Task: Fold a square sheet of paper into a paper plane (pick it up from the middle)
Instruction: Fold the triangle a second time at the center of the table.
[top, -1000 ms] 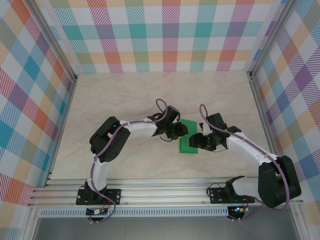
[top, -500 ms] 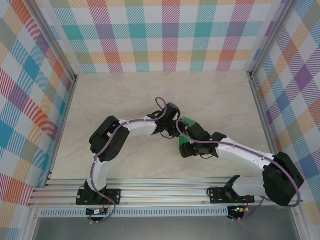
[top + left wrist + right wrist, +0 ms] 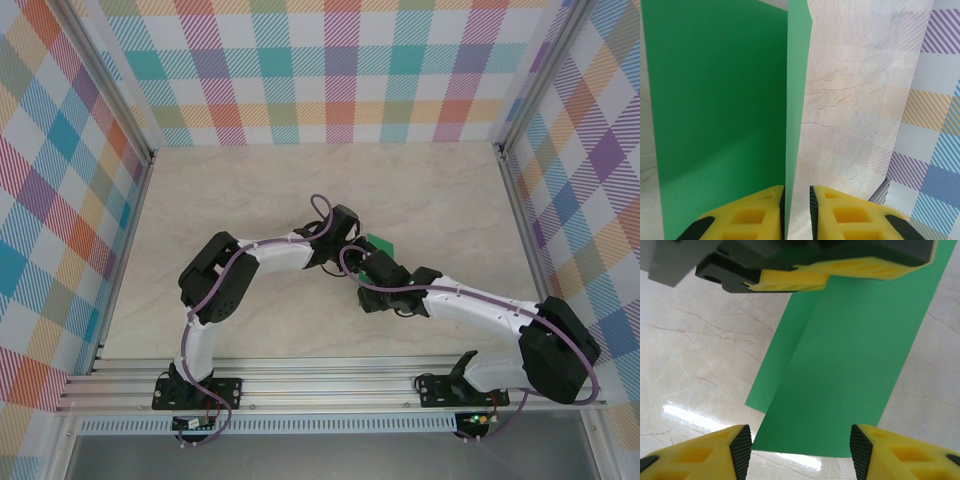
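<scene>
Left end effector [image 3: 797,194] straddles the green paper's [image 3: 715,110] upright flap.

The paper [image 3: 850,370] is plain, matte and bright green, creased smaller than a flat square. In the right wrist view it lies on the table [image 3: 700,355] as a long slanted band with a straight-cut near end. A narrower layer [image 3: 776,371] peeks out along its left side. In the left wrist view a broad panel [image 3: 720,110] meets a lighter, narrow flap [image 3: 799,75] along a straight fold, and the flap is seen almost edge-on. From above, one green corner [image 3: 378,243] shows mid-table.
</scene>
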Robot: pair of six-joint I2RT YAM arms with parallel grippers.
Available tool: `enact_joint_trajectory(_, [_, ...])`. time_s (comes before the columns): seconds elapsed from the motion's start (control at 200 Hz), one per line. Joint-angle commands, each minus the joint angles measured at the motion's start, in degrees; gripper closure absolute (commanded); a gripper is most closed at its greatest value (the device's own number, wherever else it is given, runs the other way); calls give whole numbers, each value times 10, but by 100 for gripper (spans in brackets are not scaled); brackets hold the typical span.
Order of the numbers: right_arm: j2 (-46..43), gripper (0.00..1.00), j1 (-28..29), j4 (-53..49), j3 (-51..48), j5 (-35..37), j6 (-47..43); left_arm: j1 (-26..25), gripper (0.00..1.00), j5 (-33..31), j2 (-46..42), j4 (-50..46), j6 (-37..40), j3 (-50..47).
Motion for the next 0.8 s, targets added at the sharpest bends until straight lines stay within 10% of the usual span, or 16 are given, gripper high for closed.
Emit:
enact_joint_trajectory(0.0, [-4,48,4,15,1,25,3,5,79,9,-1,3,-5,10])
enact_joint_trajectory(0.795, [-15,94,-5,10,0,15,-11,5,78,-5,-9,-19,3,12])
